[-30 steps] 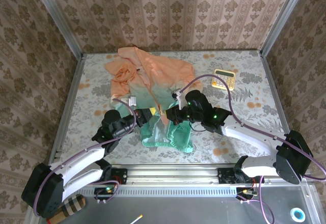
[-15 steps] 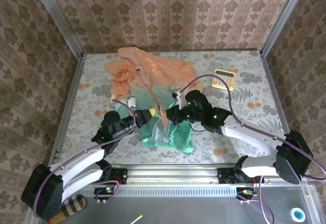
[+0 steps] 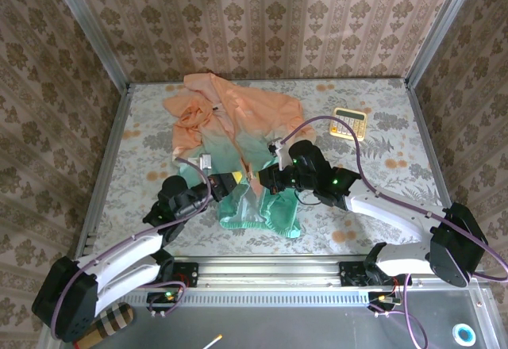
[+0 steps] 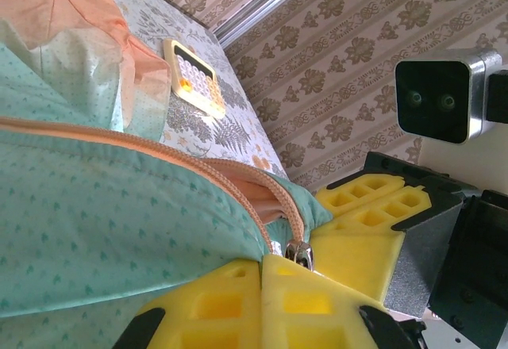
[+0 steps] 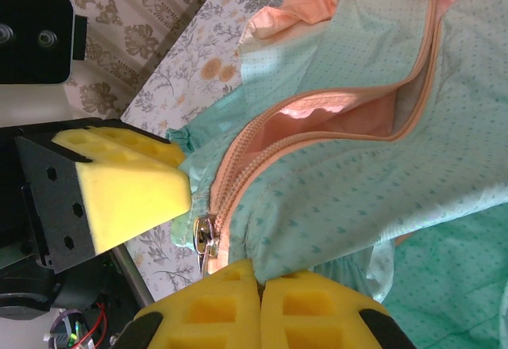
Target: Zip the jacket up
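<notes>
The jacket [image 3: 232, 124] lies spread on the table, peach-orange at the far end and mint green at the near hem [image 3: 262, 216]. My left gripper [image 3: 229, 179] and right gripper [image 3: 259, 178] meet at the hem, tips almost touching. In the left wrist view the left gripper [image 4: 262, 266] is shut on mint fabric beside the metal zipper slider [image 4: 298, 251]. The right gripper [image 5: 258, 276] is shut on mint fabric right next to the same slider [image 5: 205, 234]. Above the slider the peach zipper tapes [image 5: 333, 99] part, showing peach lining.
A yellow calculator [image 3: 348, 123] lies on the floral table cover at the back right. Metal rails [image 3: 107, 155] and patterned walls close in the table. A striped object [image 3: 107, 325] lies off the table at the near left.
The left wrist has shifted slightly but its yellow tip has come no nearer the right gripper. The hem between the tips has moved a little. Both grippers stay shut.
</notes>
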Available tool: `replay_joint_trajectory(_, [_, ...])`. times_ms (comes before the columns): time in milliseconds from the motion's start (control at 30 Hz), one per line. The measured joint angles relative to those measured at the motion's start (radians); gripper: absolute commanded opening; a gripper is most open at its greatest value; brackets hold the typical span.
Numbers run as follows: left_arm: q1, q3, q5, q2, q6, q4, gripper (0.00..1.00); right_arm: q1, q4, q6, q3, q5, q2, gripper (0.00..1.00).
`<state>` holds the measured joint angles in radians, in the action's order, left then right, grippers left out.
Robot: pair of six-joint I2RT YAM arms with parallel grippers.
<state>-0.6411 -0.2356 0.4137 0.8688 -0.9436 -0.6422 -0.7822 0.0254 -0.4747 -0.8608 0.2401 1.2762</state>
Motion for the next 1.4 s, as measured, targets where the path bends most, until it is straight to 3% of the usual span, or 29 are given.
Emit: replay_joint_trajectory(1400, [0.000, 0.005, -0.019, -0.006, -0.026, -0.048, 0.00, 0.000, -0.026, -0.008, 0.000, 0.006, 0.017, 0.00])
